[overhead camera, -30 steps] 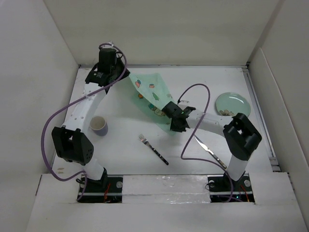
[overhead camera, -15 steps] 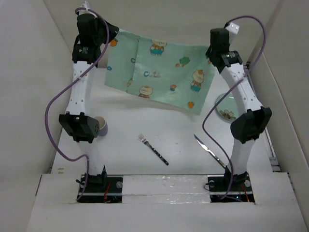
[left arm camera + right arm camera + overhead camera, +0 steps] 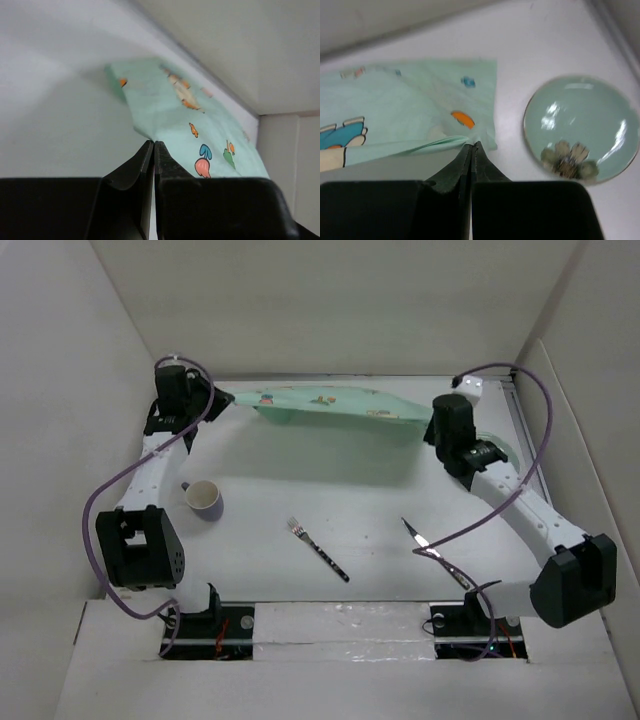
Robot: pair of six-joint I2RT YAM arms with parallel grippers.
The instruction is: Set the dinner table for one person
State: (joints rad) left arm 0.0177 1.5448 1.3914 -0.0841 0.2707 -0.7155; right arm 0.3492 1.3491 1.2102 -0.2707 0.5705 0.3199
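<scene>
A mint-green cartoon-print placemat (image 3: 325, 405) is stretched between my two grippers, held well above the far part of the white dinner table (image 3: 330, 490). My left gripper (image 3: 212, 395) is shut on its left corner; the left wrist view shows the cloth (image 3: 185, 120) running from the closed jaws (image 3: 153, 145). My right gripper (image 3: 432, 422) is shut on its right corner; the right wrist view shows the cloth (image 3: 410, 120) pinched at the jaws (image 3: 472, 145). A pale green plate (image 3: 580, 127) lies just right of the right gripper, mostly hidden by the arm in the top view.
A grey-blue cup (image 3: 205, 499) stands at the left. A fork (image 3: 320, 550) lies near the front middle, a knife (image 3: 435, 552) to its right. White walls enclose the table on three sides.
The left arm has come down a little and the right arm has risen, holding the spread placemat well above the table at the back. The right arm has stretched out to the right.
</scene>
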